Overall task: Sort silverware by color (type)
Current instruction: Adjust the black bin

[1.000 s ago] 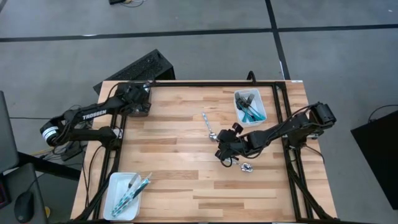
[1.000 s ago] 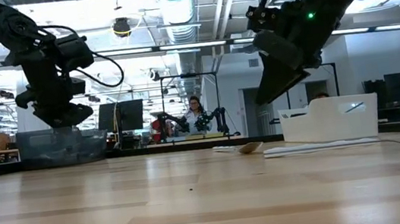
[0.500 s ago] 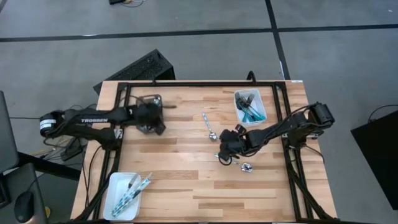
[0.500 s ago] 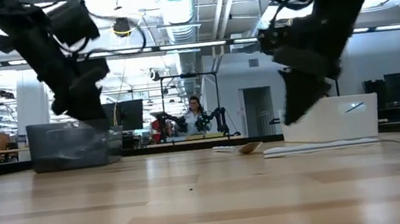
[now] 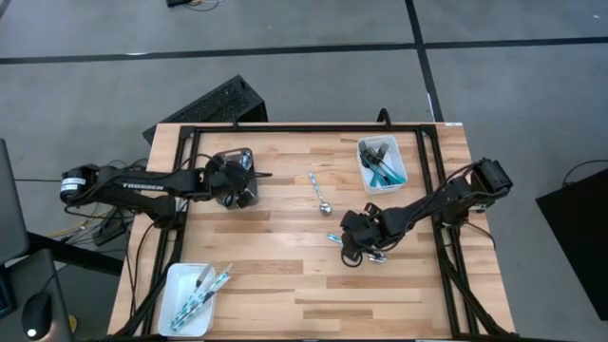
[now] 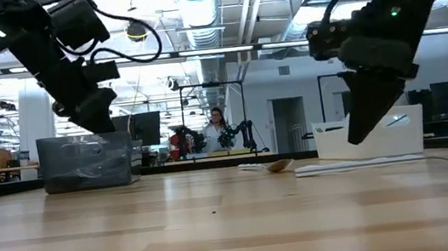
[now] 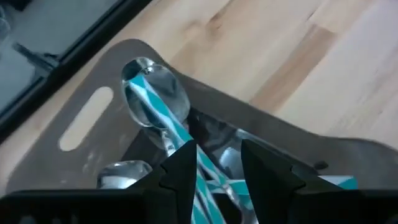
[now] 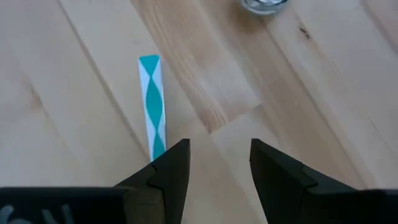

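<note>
your left hand (image 5: 239, 186) is over the grey bin (image 5: 231, 160) at the back left of the desk (image 5: 266, 285), fingers apart with nothing in them. from its wrist you look straight into the bin (image 7: 93, 118), where a few pieces of silverware (image 7: 155, 102) lie in a heap, a spoon bowl on top with a teal handle running down between your fingers (image 7: 180, 171).

your right hand (image 5: 353, 242) is low over the desk right of the middle, fingers (image 8: 171, 165) apart and empty too. a teal handle (image 8: 152, 102) lies flat on the wood with its near end just beside one finger, and a shiny bit (image 8: 264, 5) sits farther off.

one spoon (image 5: 319, 191) lies alone near the middle of the desk. the white tray (image 5: 395, 180) at the back right has dark and teal pieces in it, and the tray (image 5: 173, 290) at the front left holds a few more. in the low view a person (image 6: 220, 126) stands far back in the room.
</note>
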Robot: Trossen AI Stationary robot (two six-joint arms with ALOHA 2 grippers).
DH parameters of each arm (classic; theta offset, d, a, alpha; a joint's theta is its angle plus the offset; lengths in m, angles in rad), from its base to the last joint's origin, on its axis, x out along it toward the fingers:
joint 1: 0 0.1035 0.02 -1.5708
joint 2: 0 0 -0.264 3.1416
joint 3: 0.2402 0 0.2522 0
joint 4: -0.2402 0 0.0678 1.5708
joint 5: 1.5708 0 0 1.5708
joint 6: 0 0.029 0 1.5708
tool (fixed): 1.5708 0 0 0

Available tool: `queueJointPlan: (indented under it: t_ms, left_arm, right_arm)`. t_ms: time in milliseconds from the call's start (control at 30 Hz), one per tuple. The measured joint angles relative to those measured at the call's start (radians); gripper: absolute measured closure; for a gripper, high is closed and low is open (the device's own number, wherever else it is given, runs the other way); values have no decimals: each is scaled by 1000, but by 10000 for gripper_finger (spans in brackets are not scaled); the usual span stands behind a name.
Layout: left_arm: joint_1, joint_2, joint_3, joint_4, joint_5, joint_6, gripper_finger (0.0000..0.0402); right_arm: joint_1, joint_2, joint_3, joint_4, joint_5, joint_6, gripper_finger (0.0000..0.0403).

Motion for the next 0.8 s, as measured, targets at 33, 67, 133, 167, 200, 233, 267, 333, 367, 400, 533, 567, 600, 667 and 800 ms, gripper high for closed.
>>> queueJointPlan:
  t_ms: [33,67,133,167,200,233,267,333,367,400,533,567,600,667,800]
  left_arm:
    - [4,0,-2,10,10,-8,287]
    - [4,-7,-2,30,23,-8,287]
    - [-6,-13,-1,134,50,17,287]
    - [-12,-12,2,198,71,38,288]
    - [-21,-12,4,261,99,68,288]
    - [-32,-12,7,323,137,104,288]
    - [-45,-11,12,389,183,140,288]
    - [-72,-5,16,494,269,187,288]
    - [-85,2,16,511,304,194,288]
    - [-100,14,16,513,325,193,288]
    - [-167,92,-10,494,290,138,288]
    - [-182,119,-19,494,268,118,288]
    - [-194,149,-26,489,253,100,288]
    - [-211,208,-29,479,238,62,288]
    - [-215,285,-23,493,168,11,288]
  right_arm:
    - [4,0,0,2,12,0,214]
    - [4,0,0,7,31,-2,214]
    - [-9,0,0,25,68,-23,214]
    - [-21,0,1,36,75,-37,214]
    - [-36,0,5,40,75,-49,214]
    - [-47,0,12,37,75,-62,214]
    - [-57,0,18,37,75,-67,214]
    - [-69,0,32,33,74,-70,214]
    - [-69,0,35,27,74,-70,214]
    - [-66,0,36,22,74,-71,214]
    - [-39,0,36,22,94,-71,214]
    - [-31,0,36,23,112,-71,214]
    - [-24,0,36,26,131,-71,214]
    - [-15,0,36,30,160,-71,214]
    - [-14,0,36,28,180,-79,214]
